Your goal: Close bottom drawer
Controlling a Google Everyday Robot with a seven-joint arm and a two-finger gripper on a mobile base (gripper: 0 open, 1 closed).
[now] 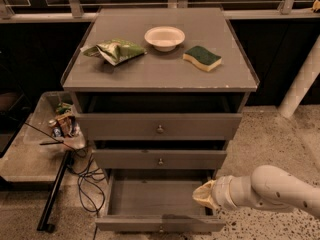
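Note:
The bottom drawer (150, 196) of the grey cabinet (160, 74) is pulled far out, showing its empty grey tray and slim front panel (160, 224) at the frame's lower edge. My gripper (205, 196) comes in from the right on a white arm (275, 190). Its yellowish tip hangs over the drawer's right side, just above the tray near the right wall. The top drawer (160, 126) and the middle drawer (160, 159) above are slightly out.
On the cabinet top lie a green chip bag (116, 50), a white bowl (164, 37) and a green-yellow sponge (202, 57). A low side table with a bin of small items (62, 124) stands left. Black cables (85, 176) lie on the floor.

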